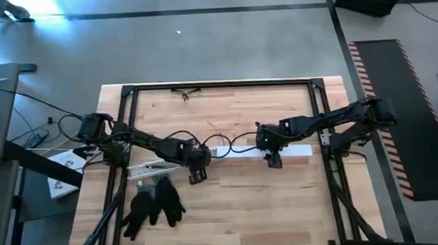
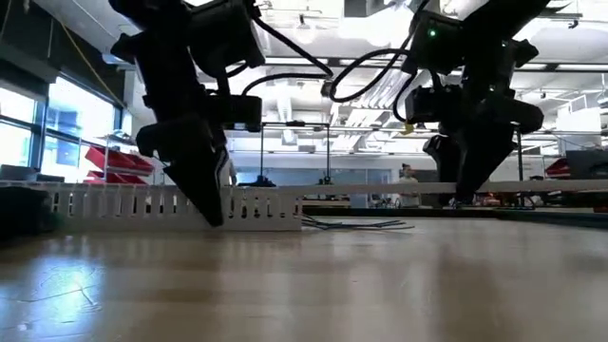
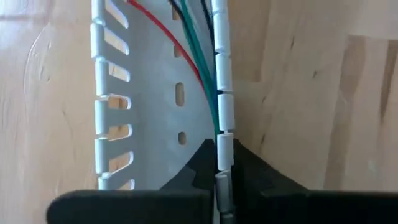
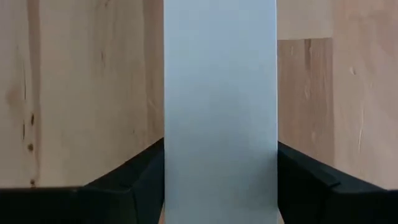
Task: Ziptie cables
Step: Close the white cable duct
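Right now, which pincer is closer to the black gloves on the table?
Left. The left pincer sits just above the black gloves, gripping the slotted channel's wall. The right pincer is farther off, straddling the white cover strip.

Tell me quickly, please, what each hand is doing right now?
Left hand: shut on one side wall of the slotted channel.
Right hand: fingers straddling the white cover strip, apparently gripping it.

Two black jointed robot arms, each trailing thick black looping cords; each hand ends in two dark, wedge-shaped fingers (image 4: 124,186).
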Robot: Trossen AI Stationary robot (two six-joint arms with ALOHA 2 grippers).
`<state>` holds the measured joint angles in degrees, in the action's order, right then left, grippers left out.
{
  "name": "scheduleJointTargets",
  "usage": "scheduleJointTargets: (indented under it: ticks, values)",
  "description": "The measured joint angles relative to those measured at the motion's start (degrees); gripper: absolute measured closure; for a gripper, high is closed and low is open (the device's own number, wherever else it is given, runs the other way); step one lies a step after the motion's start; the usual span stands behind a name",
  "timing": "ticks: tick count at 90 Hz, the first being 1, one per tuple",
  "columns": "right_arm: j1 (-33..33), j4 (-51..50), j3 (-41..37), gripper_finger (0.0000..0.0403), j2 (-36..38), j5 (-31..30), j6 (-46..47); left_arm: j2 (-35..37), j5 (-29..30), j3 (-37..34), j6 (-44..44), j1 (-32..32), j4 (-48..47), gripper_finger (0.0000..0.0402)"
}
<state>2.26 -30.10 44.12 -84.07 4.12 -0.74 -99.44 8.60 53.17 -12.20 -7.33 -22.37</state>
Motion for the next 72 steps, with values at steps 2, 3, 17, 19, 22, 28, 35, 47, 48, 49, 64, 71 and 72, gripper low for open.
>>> scheduleJointTargets:
  ticks: [2, 3, 17, 19, 22, 28, 35, 47, 48, 49, 64, 71, 72]
  values:
    - [0.02, -0.05, 0.00, 0.0181, 0.00, 0.02, -0.34, 0.00, -0.34, 0.00, 0.46, 0.19, 0.03, 0.0397]
    - [0.02, -0.09, 0.00, 0.0181, 0.00, 0.02, -0.46, 0.00, -0.53, 0.00, 0.64, 0.30, 0.06, 0.0397]
    - [0.07, -0.89, 0.00, 0.0181, 0.00, 0.01, -2.46, -0.04, -1.48, -0.06, 4.38, 1.20, 1.34, 0.0398]
    - [0.07, -0.99, 0.00, 0.0181, 0.00, 0.02, -2.60, -0.07, -1.57, -0.10, 5.16, 1.29, 1.65, 0.0398]
    - [0.05, -1.06, -0.01, 0.0181, 0.00, 0.13, -2.79, -0.09, -1.82, -0.11, 5.86, 1.47, 2.06, 0.0398]
    - [0.04, -1.42, -0.04, 0.0181, 0.00, 0.41, -3.17, -0.25, -2.75, -0.15, 7.00, 1.93, 2.81, 0.0399]
    - [0.04, -1.88, -0.04, 0.0181, 0.00, 0.48, -3.34, -0.75, -2.86, -0.14, 7.66, 2.24, 3.68, 0.0399]
    - [0.02, -2.46, -0.09, 0.0181, 0.00, 0.69, -1.80, -2.11, -2.78, 0.00, 7.63, 2.51, 4.51, 0.0399]
    - [0.00, -2.47, -0.09, 0.0181, 0.00, 0.71, -1.60, -2.19, -2.74, 0.00, 7.59, 2.51, 4.55, 0.0399]
    - [0.00, -2.51, -0.09, 0.0181, 0.00, 0.73, -1.43, -2.28, -2.71, 0.00, 7.55, 2.51, 4.62, 0.0399]
    - [0.00, -3.26, -0.11, 0.0181, 0.00, 0.70, 0.51, -2.59, -2.01, 0.02, 6.31, 2.51, 5.58, 0.0400]
    - [0.02, -3.42, -0.11, 0.0181, 0.00, 0.66, -0.27, -2.61, -2.03, 0.02, 6.31, 2.51, 5.59, 0.0400]
    - [0.02, -3.50, -0.11, 0.0181, 0.00, 0.64, -0.50, -2.62, -2.03, 0.02, 6.31, 2.51, 5.61, 0.0400]
